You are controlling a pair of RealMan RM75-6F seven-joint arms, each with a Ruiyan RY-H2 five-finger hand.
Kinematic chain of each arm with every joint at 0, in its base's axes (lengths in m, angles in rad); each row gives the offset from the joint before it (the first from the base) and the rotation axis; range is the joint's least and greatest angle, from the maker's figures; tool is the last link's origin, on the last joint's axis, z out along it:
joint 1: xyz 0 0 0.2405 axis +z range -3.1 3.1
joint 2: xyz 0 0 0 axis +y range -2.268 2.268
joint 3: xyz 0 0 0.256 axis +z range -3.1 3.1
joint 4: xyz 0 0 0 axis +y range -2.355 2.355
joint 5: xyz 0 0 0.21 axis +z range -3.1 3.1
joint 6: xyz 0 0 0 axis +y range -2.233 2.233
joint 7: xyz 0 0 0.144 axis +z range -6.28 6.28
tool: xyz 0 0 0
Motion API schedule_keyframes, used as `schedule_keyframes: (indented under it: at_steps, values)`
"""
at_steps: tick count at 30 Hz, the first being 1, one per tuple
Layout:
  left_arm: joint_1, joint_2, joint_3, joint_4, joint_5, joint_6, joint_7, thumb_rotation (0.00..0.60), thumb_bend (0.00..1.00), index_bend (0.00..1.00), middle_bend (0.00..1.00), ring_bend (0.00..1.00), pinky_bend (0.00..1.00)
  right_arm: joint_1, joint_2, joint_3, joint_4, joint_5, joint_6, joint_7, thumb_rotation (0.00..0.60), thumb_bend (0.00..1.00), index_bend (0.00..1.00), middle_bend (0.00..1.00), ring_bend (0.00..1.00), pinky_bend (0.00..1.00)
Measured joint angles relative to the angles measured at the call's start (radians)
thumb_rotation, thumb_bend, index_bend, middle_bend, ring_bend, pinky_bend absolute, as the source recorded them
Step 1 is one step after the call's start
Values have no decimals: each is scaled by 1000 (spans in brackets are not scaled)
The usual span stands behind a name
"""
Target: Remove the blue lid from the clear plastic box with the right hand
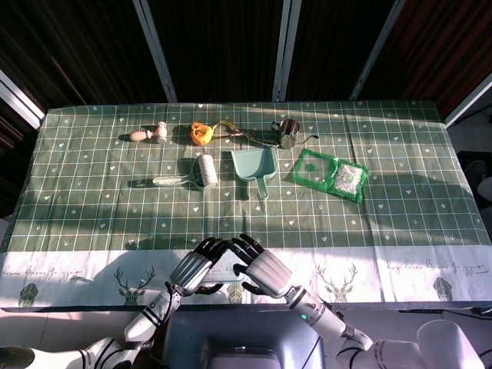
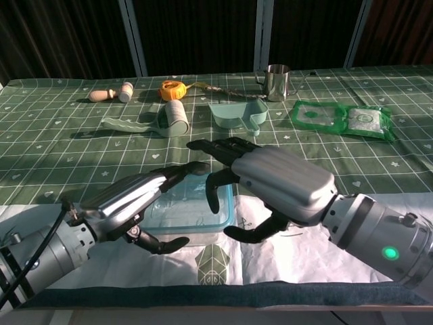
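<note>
The clear plastic box with its blue lid (image 2: 193, 208) sits at the table's near edge, mostly covered by both hands; in the head view only a sliver of the box (image 1: 224, 267) shows between them. My right hand (image 2: 270, 184) (image 1: 260, 267) hovers over the lid's right side, fingers spread and curled down, thumb below the near right corner; whether it touches the lid I cannot tell. My left hand (image 2: 139, 200) (image 1: 197, 265) lies along the box's left side, fingers extended over the lid, thumb at its near edge.
Further back lie a lint roller (image 2: 162, 122), a teal dustpan (image 2: 240, 113), a steel cup (image 2: 276, 81), an orange tape measure (image 2: 172, 89), a wooden piece (image 2: 109, 93) and a green packet (image 2: 342, 120). The table's front edge (image 2: 223, 290) runs just under the hands.
</note>
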Motion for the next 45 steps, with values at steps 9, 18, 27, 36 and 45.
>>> schedule_keyframes:
  at_steps: [9,18,27,36,45]
  values:
    - [2,-3,5,2,8,7,8,600,283,0,361,388,370,8,9,10,-22,8,2,-15,600,435,635,41,0,0]
    - [6,0,10,-1,13,12,8,600,282,0,361,388,372,17,12,19,-35,12,4,-32,600,435,635,42,0,0]
    - [8,5,15,-14,28,26,10,600,284,0,360,388,362,22,-19,21,0,24,-4,-34,600,462,655,65,0,0]
    - [8,3,12,-4,43,48,-1,600,282,0,282,196,199,22,-54,20,40,17,25,-21,600,495,743,116,0,0]
    - [10,-22,10,71,101,134,-53,600,288,0,19,0,12,21,-58,25,62,5,65,-5,600,506,785,150,0,23]
